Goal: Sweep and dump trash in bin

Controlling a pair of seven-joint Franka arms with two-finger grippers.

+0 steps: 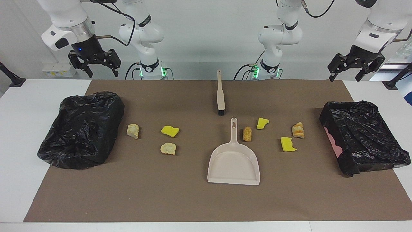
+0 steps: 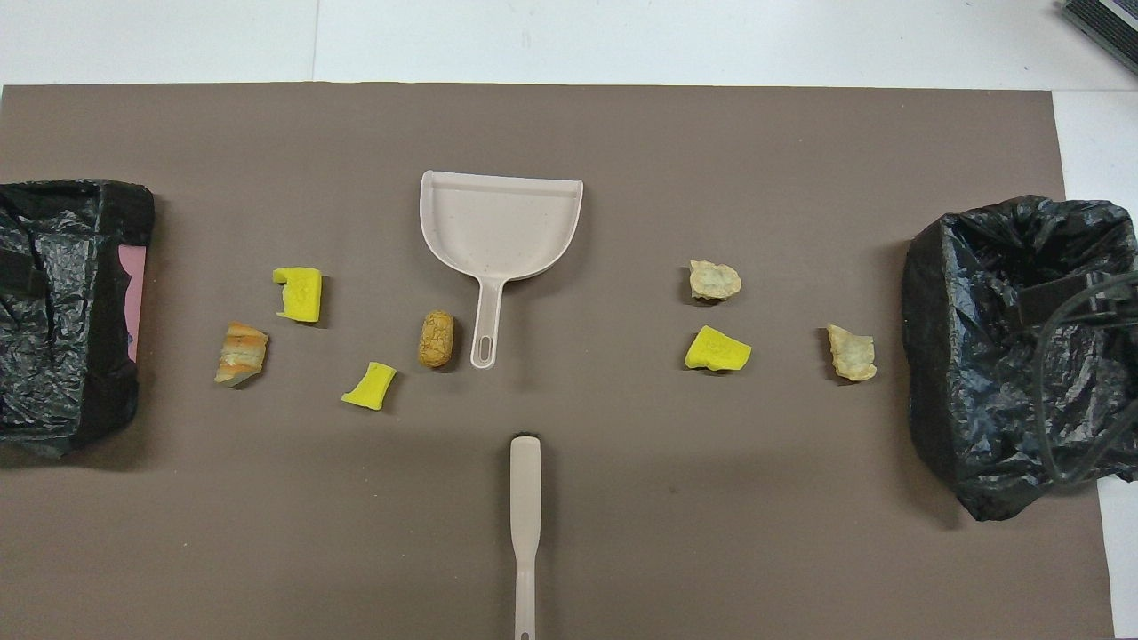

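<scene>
A brown paper mat (image 1: 199, 199) covers most of the white table (image 1: 19, 154). In the facing view, a bin lined with crumpled black plastic (image 1: 80, 130) sits at mid-left, and a second black-lined bin with a pink side (image 1: 363, 141) at mid-right. At lower centre lies the beige plastic dustpan (image 1: 234, 161), mouth toward the bottom edge. Above it lies the beige hand brush with black bristles (image 1: 220, 93), bristle end just short of the pan's handle. The right gripper (image 1: 95, 69) hangs released at upper left, the left gripper (image 1: 354, 71) released at upper right; both arms wait. The trash spreads across the middle of the frame: three yellow sponge scraps (image 1: 170, 130) (image 1: 262, 122) (image 1: 287, 144) and four tan bread-like lumps (image 1: 133, 131) (image 1: 168, 148) (image 1: 247, 134) (image 1: 298, 130).
</scene>
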